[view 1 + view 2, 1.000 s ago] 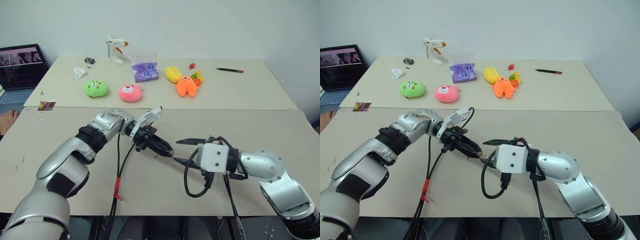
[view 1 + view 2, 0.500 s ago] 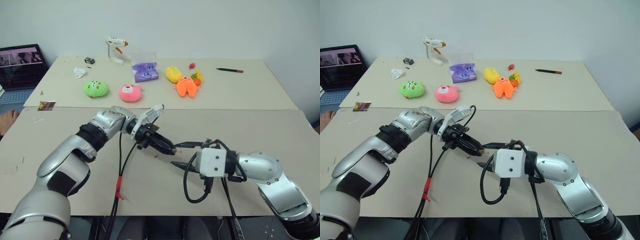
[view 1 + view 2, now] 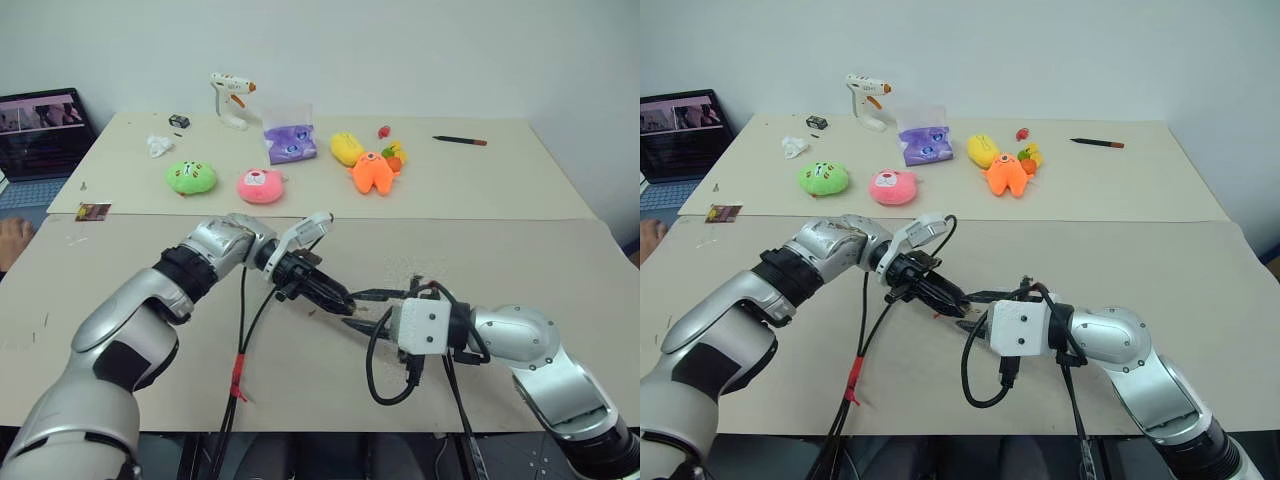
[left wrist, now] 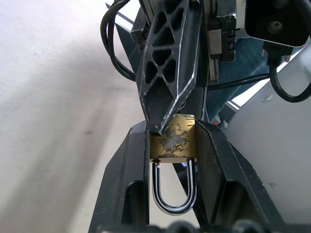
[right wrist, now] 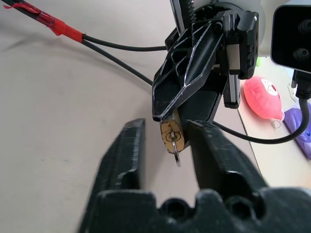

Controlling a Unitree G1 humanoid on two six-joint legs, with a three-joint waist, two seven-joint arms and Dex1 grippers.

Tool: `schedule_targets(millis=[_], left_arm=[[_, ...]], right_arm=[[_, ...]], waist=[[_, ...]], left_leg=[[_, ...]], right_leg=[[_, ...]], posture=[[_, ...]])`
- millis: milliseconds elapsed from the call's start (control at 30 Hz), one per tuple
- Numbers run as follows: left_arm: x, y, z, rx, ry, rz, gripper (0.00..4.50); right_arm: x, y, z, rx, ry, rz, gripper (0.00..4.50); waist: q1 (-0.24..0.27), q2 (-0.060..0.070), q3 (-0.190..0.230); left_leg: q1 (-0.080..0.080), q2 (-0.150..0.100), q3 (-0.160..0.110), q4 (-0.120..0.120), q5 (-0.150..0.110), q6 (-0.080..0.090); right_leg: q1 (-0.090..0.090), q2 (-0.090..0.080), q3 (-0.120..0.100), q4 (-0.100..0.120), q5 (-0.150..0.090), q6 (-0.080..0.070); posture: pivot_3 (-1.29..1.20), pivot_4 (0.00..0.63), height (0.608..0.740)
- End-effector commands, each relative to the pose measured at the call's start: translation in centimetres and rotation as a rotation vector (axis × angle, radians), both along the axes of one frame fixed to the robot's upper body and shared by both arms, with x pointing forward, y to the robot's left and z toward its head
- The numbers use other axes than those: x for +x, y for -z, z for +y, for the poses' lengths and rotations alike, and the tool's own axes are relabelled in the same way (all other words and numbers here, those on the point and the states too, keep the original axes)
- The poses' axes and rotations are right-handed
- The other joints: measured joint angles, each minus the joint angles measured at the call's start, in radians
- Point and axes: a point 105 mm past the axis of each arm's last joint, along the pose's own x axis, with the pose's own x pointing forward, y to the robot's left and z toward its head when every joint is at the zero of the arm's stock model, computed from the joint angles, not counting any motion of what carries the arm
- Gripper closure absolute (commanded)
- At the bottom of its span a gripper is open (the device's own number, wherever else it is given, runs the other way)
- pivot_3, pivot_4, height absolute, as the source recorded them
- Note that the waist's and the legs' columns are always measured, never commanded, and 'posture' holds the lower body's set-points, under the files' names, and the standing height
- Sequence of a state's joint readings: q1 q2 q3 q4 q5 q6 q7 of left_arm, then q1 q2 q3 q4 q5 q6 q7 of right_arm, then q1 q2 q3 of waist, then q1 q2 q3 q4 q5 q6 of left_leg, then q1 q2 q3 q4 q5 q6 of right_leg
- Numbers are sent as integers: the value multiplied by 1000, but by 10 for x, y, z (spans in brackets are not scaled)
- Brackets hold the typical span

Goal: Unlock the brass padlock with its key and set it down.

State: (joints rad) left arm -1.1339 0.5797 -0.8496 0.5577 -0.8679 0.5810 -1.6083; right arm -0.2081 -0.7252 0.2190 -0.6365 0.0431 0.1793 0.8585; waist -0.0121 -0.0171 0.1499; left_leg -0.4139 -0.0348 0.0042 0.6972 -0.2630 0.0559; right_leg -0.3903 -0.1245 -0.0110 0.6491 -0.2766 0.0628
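The brass padlock (image 4: 172,141) is clamped by its sides in my left gripper (image 4: 172,128), above the near table, with its silvery shackle (image 4: 172,196) pointing back toward the wrist. The key (image 5: 176,154) sticks out of the padlock's (image 5: 170,135) bottom face. My right gripper (image 5: 165,128) meets the left gripper (image 3: 345,303) tip to tip. Its two fingers (image 5: 124,155) straddle the key and the padlock's end, with a gap showing on each side. One right finger (image 4: 165,63) lies over the padlock's face.
On the far table lie a green plush (image 3: 191,177), a pink plush (image 3: 261,186), an orange plush (image 3: 372,172), a purple bag (image 3: 291,143), a glue gun (image 3: 231,100) and a pen (image 3: 460,140). A laptop (image 3: 40,130) stands at the left, with a person's hand (image 3: 12,235) below it.
The right gripper's fingers have come much closer together around the padlock's key end. Both hands have stayed about where they were.
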Motion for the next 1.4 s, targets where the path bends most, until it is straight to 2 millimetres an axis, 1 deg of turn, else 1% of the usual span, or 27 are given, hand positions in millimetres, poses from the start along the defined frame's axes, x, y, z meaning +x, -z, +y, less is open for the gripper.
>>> schedule_targets(millis=[33,67,333,800,1033,1200,1400], left_arm=[[-1,-15,-3,-23,31,-36,3681],[-1,-15,-3,-22,30,-38,3681],[0,-14,-3,-26,33,-58,3681],[3,-9,-4,-21,28,-85,3681],[4,-8,-5,-20,27,-91,3681],[4,-7,-5,-17,27,-92,3681],[4,-6,-4,-13,29,-93,3681]], right_arm=[[-2,-6,0,15,-11,-38,4308],[-2,-6,0,16,-11,-38,4379],[-2,-7,1,25,-13,-38,4382],[-1,-14,4,47,-14,-62,4382],[-6,-23,9,89,-40,-83,4382],[-9,-22,11,75,-64,-110,4382],[-10,-26,15,95,-77,-121,4382]], waist=[[0,0,0],[0,0,0],[0,0,0],[0,0,0],[0,0,0],[0,0,0],[0,0,0]], left_leg=[[0,0,0,0,0,0],[0,0,0,0,0,0],[0,0,0,0,0,0],[0,0,0,0,0,0],[0,0,0,0,0,0],[0,0,0,0,0,0],[0,0,0,0,0,0]], right_leg=[[0,0,0,0,0,0],[0,0,0,0,0,0],[0,0,0,0,0,0],[0,0,0,0,0,0],[0,0,0,0,0,0],[0,0,0,0,0,0],[0,0,0,0,0,0]], posture=[[0,150,738],[0,150,738],[0,150,738],[0,150,738],[0,150,738],[0,150,738],[0,150,738]])
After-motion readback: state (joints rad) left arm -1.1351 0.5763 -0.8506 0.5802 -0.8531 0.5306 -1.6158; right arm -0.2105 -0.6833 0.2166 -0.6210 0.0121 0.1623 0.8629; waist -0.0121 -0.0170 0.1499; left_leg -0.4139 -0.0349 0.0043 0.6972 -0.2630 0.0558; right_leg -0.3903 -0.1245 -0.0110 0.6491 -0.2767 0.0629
